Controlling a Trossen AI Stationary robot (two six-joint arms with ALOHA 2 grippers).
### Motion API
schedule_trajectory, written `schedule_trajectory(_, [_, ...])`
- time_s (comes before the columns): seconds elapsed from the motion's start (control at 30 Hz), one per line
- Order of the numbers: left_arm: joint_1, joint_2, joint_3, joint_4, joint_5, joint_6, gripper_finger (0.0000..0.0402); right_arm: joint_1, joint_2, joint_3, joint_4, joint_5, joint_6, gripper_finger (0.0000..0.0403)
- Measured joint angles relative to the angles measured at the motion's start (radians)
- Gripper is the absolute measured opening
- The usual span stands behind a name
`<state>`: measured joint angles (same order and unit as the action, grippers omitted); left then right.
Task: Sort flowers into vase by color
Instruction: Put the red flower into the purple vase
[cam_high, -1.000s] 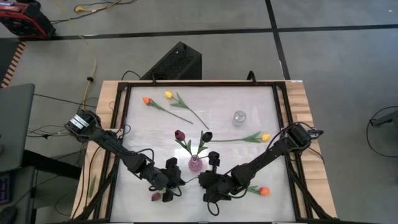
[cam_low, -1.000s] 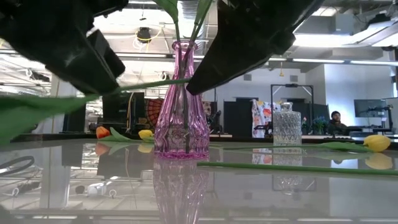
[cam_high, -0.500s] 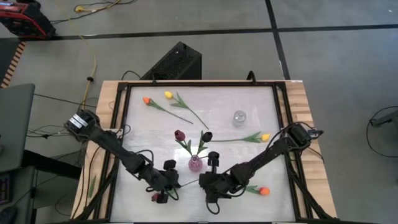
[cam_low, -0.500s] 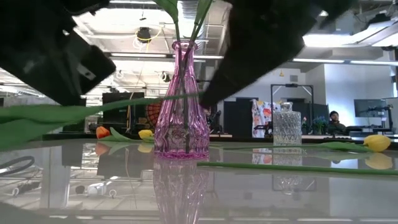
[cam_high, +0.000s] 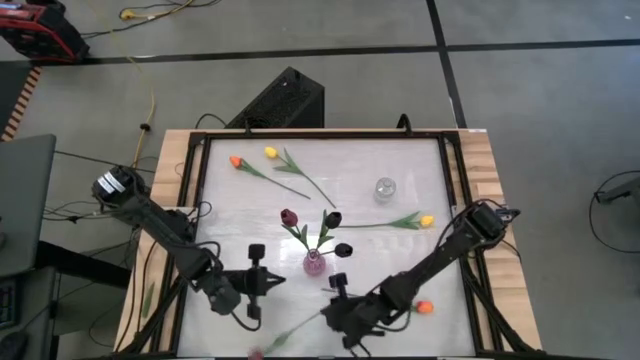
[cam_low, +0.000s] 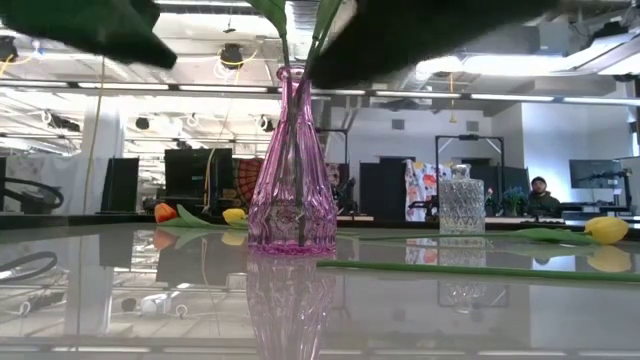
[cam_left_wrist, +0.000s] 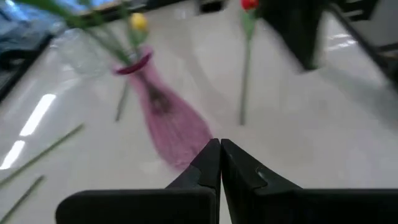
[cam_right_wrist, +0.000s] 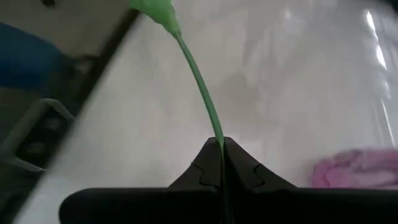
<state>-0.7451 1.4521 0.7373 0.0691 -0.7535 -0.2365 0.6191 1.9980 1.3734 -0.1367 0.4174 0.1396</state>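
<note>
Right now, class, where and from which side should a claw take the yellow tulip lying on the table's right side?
Grip the yellow tulip on its bare stem, between the leaves and the cut end. Come straight down, with the claw's fingers across it. The stem lies flat and thin, with open table on both sides.

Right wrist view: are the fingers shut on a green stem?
Yes, the right gripper has its fingers closed together with the green stem running out from between their tips.
</note>
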Motion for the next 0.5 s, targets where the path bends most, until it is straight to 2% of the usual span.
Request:
schedule_trajectory(0.13, [-0.002, 0.001, -0.105, 0.135, -0.035, -0.029, 0.0, -0.012, -0.074, -0.069, 0.162, -0.006, -0.018, 0.0026])
schedule_trajectory(0.23, [0.004, 0.007, -0.195, 0.359, 0.001, -0.002, 0.0, -0.037, -0.123, -0.141, 0.425, -0.004, -0.036, 0.0026])
schedule_trajectory(0.37, [0.0, 0.007, -0.289, 0.749, 0.067, 0.13, 0.0, -0.072, -0.145, -0.22, 0.811, -0.036, -0.035, 0.0026])
schedule_trajectory(0.5, [0.0, 0.007, -0.311, 1.014, 0.207, 0.301, 0.0, -0.095, -0.092, -0.243, 1.026, -0.031, -0.017, 0.0026])
